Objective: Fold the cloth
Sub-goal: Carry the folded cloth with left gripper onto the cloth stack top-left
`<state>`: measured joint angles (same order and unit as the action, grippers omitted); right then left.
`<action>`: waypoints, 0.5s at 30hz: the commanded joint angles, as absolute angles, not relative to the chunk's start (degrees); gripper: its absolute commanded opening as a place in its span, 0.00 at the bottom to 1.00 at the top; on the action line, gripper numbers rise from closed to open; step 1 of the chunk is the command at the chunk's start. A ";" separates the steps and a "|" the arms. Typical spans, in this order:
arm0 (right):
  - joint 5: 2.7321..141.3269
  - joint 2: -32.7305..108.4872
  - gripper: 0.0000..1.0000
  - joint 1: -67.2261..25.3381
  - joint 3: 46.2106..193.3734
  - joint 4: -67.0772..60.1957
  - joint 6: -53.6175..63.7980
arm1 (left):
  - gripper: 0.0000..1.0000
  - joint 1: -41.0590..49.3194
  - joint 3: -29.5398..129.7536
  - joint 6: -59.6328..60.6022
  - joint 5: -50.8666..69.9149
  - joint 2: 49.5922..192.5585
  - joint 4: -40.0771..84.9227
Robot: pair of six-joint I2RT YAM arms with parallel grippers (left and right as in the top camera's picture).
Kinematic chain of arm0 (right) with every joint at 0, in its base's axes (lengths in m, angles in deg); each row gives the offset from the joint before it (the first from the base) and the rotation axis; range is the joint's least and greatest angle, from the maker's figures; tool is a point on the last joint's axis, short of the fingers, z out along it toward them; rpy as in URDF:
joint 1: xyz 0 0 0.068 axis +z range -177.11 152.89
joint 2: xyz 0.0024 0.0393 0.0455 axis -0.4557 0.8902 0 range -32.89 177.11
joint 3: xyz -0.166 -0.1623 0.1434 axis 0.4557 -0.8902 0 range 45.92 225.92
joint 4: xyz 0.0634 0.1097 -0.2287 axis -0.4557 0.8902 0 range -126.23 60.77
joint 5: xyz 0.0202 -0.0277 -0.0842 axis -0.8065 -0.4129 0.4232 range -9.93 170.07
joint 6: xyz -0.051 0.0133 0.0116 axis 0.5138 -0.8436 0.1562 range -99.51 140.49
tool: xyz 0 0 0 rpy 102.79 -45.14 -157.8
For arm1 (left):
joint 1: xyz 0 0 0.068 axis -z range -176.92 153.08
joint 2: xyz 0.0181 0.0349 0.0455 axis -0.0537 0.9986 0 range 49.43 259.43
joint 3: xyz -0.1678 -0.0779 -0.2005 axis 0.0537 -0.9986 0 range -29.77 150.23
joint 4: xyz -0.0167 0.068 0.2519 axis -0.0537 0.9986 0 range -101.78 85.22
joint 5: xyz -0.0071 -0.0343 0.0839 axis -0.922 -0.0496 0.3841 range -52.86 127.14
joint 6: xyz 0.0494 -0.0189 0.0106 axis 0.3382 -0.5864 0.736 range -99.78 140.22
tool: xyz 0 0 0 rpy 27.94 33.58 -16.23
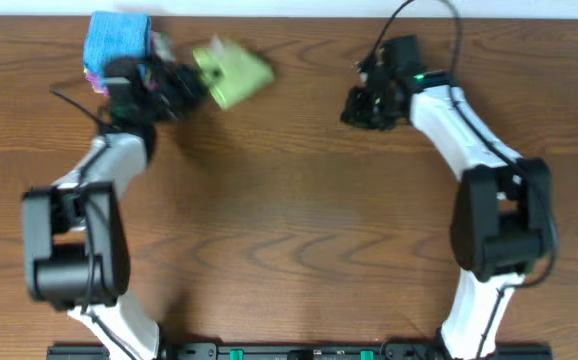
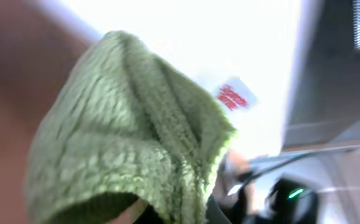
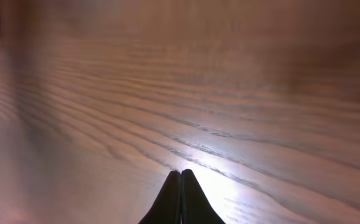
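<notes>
The left gripper (image 1: 191,84) clamps the bunched green cloth (image 1: 233,73) just beside the blue cloth (image 1: 117,40). Well apart from it, the right gripper (image 3: 180,176) is pressed together, empty.

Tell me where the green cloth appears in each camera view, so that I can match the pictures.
Overhead: the green cloth is in the upper part, left of centre.
Left wrist: it fills the left and middle of the picture, very close to the camera.
Right wrist: not in it.
Shared landmark: the brown wooden table.
</notes>
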<state>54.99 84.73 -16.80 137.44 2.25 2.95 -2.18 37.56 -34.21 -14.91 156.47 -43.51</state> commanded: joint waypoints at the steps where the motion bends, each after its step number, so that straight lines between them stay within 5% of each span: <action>1: 54.36 81.76 0.01 -16.91 138.60 3.32 5.88 | 0.05 -6.22 43.72 -39.39 -15.00 151.23 -46.15; 15: 54.31 81.41 0.01 -16.85 138.60 6.01 6.03 | 0.06 -17.04 46.41 -43.39 2.18 155.86 -38.24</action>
<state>54.95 81.93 -17.13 138.08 5.73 4.85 -17.67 46.59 -41.75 -1.34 153.89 -37.72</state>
